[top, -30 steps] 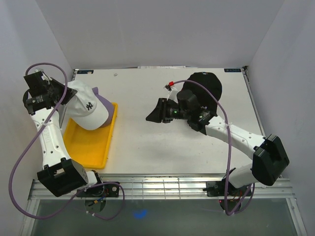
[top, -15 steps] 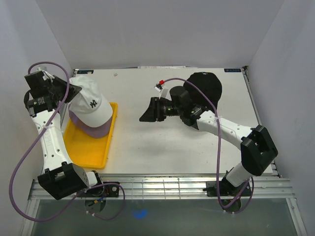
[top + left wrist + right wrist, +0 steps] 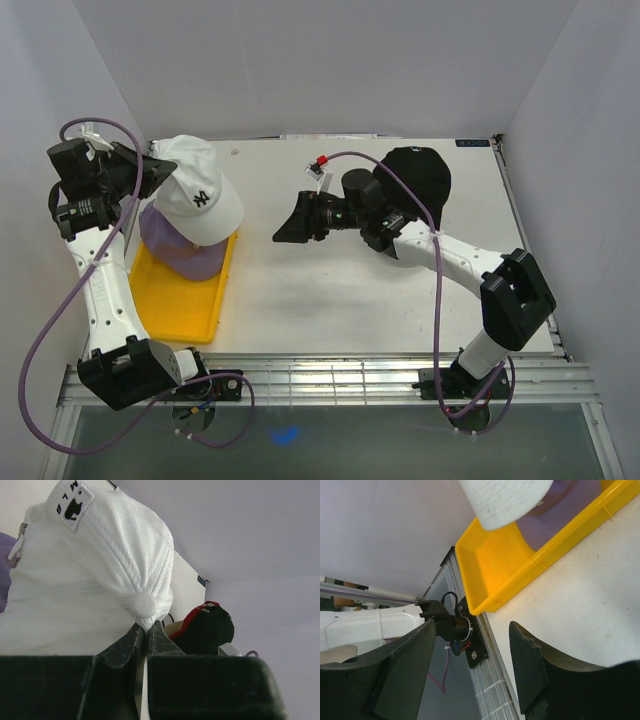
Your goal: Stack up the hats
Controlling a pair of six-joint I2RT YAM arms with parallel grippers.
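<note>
My left gripper is shut on the crown of the white hat, pinching the fabric by its top button. The white hat hangs above the lavender hat, which lies in the yellow tray. The black hat rests at the back right of the table; in the left wrist view a red edge shows at its side. My right gripper hovers over the table's middle, pointing left, open with nothing between its fingers. The right wrist view shows the white hat over the lavender hat.
The yellow tray sits at the table's left edge, next to the left arm's base. White walls close in the table on the left, back and right. A metal rail runs along the near edge.
My left gripper has swung the white hat up and toward the back, uncovering the lavender hat in the tray. The right gripper has moved left and its jaws have spread wider.
</note>
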